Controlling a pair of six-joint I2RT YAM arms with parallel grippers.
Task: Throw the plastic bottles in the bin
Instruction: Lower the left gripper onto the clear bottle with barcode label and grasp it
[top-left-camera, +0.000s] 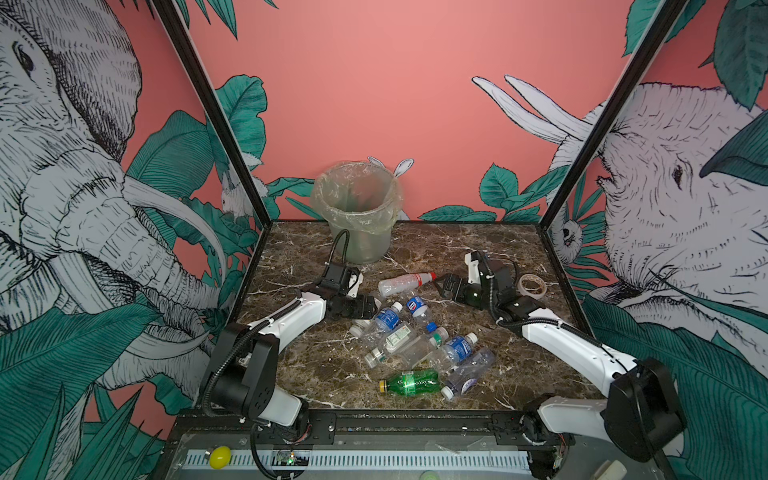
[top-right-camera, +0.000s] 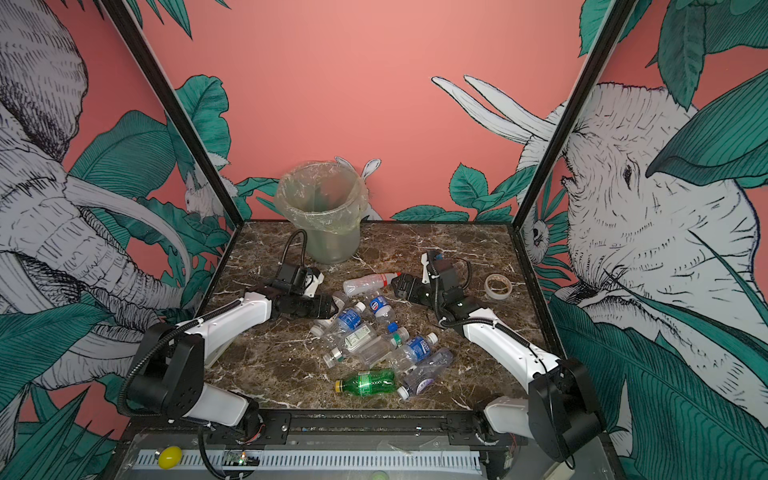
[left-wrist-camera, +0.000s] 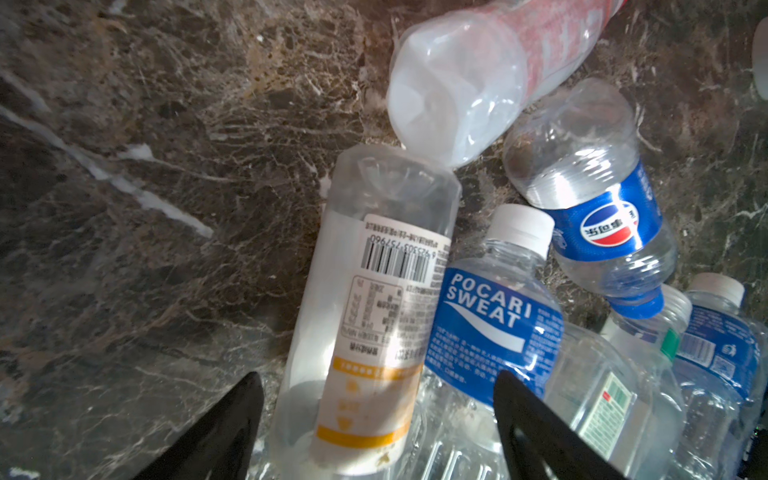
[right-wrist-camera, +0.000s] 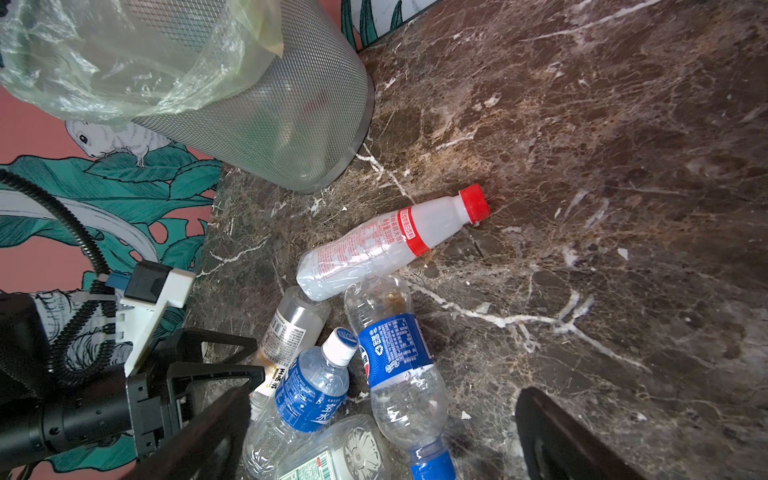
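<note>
In both top views the round grey-green plastic bin (top-left-camera: 361, 245) with its clear bag liner stands at the far edge, left of centre, on the brown marbled counter (top-left-camera: 324, 374). The plastic bottles (top-left-camera: 415, 345) lie heaped mid-counter. Left wrist view: left gripper (left-wrist-camera: 376, 376) fingers spread astride a clear orange-labelled bottle (left-wrist-camera: 374, 270), not gripping. Right wrist view: right gripper (right-wrist-camera: 384, 392) fingers spread wide, near the cloudy red-capped bottle (right-wrist-camera: 374, 245).
</note>
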